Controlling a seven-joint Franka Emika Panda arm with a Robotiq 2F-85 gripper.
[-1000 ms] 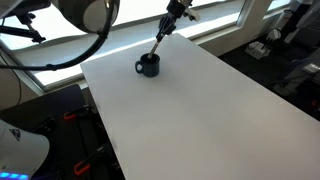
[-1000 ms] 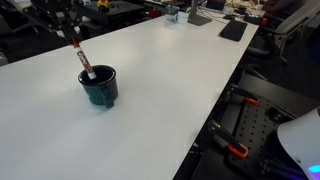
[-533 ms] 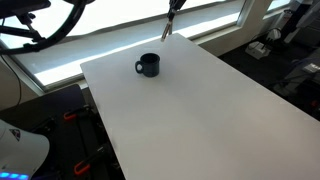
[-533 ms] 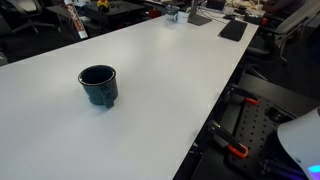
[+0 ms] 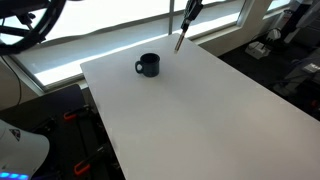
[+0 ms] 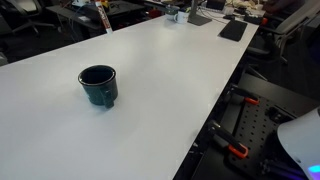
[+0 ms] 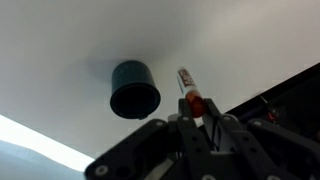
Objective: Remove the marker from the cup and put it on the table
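The dark mug (image 5: 148,65) stands empty on the white table (image 5: 200,110); it also shows in an exterior view (image 6: 99,85) and in the wrist view (image 7: 134,89). My gripper (image 5: 189,12) hangs high above the table's far edge, to the right of the cup, shut on the marker (image 5: 180,38), which points down and hangs clear of the table. In the wrist view the marker (image 7: 188,90) sticks out from between the fingers (image 7: 200,112), beside the cup. In an exterior view only the marker's lower part shows near the far table edge.
A window runs behind the table's far edge (image 5: 120,35). Black equipment and clamps sit beside the table (image 6: 240,120). Dark flat items lie at the far end of the tabletop (image 6: 232,30).
The marker has come out of the cup, which now stands empty. My gripper has carried it up and then to the right, away from the cup.
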